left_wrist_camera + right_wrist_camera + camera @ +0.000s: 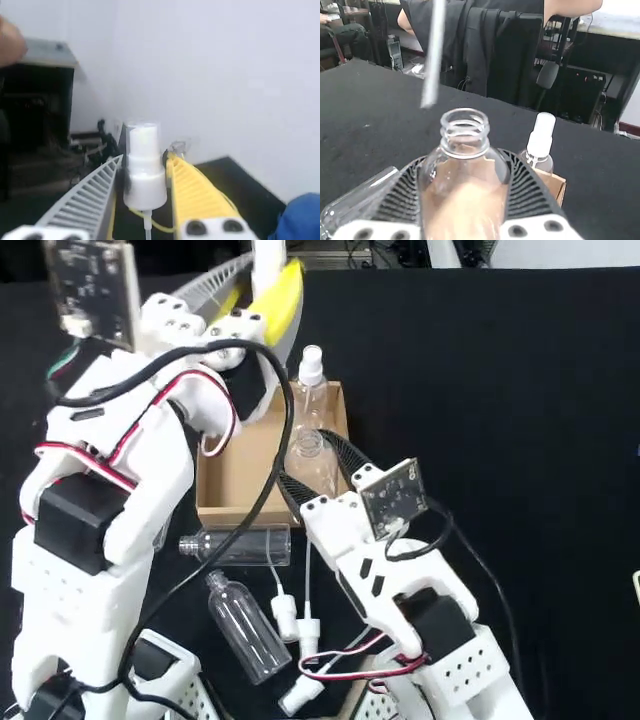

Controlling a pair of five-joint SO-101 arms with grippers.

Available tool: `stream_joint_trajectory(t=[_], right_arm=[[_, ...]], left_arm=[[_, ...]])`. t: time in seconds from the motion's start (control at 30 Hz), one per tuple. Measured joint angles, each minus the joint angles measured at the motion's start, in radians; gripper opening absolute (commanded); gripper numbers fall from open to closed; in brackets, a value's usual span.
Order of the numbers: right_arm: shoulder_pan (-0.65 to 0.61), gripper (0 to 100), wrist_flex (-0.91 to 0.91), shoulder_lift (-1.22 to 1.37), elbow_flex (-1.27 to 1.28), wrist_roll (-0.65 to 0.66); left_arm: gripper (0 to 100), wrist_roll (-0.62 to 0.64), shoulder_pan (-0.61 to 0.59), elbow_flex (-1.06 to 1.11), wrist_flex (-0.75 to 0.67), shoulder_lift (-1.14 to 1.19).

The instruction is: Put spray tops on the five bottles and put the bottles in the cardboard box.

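My left gripper (145, 161) is shut on a white spray top (145, 172), gripped between its grey and yellow fingers; it hangs high over the far end of the cardboard box (235, 480). In the right wrist view, the top's thin dip tube (433, 55) hangs just above and beside the open neck of a clear bottle (464, 135). My right gripper (312, 466) is shut on that upright bottle (308, 452) at the box's right wall. A capped bottle (311, 380) stands in the box's far right corner.
Two uncapped bottles (240, 544) (246, 630) lie on the black table in front of the box. Loose spray tops (296, 618) (300, 698) lie beside them, between the two arm bases. The table to the right is bare black cloth.
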Motion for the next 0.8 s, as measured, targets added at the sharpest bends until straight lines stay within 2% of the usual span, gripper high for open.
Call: stream_joint_trajectory(t=[0.3, 0.7, 0.8], right_arm=[[0.000, 1.0, 0.000, -0.003, 0.000, 0.000], [0.000, 1.0, 0.000, -0.003, 0.000, 0.000], [0.000, 1.0, 0.000, -0.003, 0.000, 0.000]], left_arm=[[5, 0.000, -0.002, 0.112, -0.084, 0.000], [5, 0.000, 0.000, 0.161, -0.089, 0.000], [5, 0.000, 0.034, 0.184, -0.086, -0.023]])
